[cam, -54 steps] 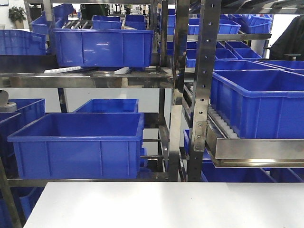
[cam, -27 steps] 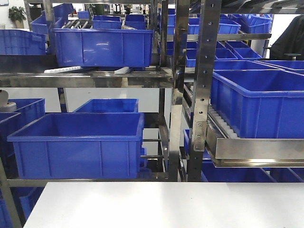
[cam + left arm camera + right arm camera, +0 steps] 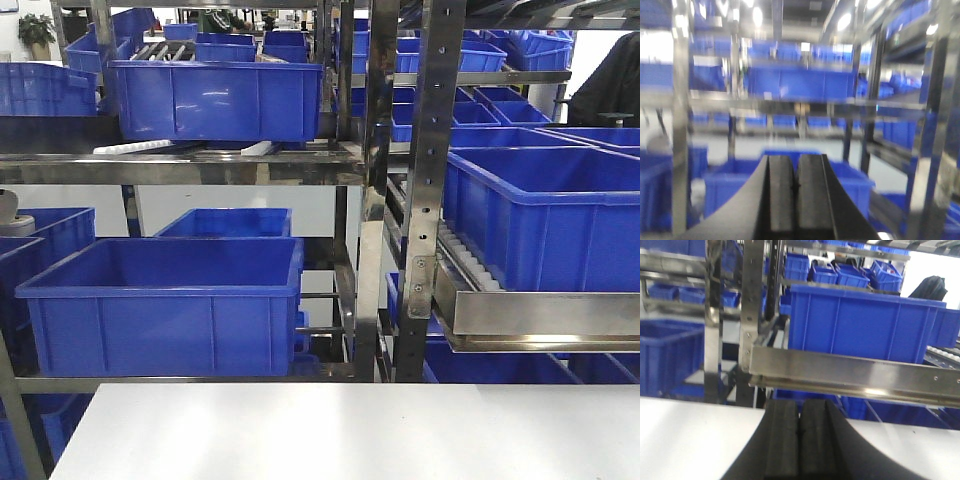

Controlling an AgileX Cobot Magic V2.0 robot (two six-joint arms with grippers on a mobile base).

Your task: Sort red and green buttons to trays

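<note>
My left claw (image 3: 796, 200): dark rubber pads (image 3: 781, 200) pressed together, nothing between them, aimed at a deep blue plastic crate (image 3: 727, 192) on the steel rack (image 3: 680, 125); view smeared. Centre: flat white tabletop (image 3: 350, 430) before the rack. My right claw (image 3: 800, 440): pads likewise pressed together, empty, over the tabletop, facing a brushed steel shelf rail (image 3: 850, 375). The buttons and the trays show in none of my views. Judgement: tilt both wrists down to find them, spread the pads before descending, read cap colour before choosing a tray.
</note>
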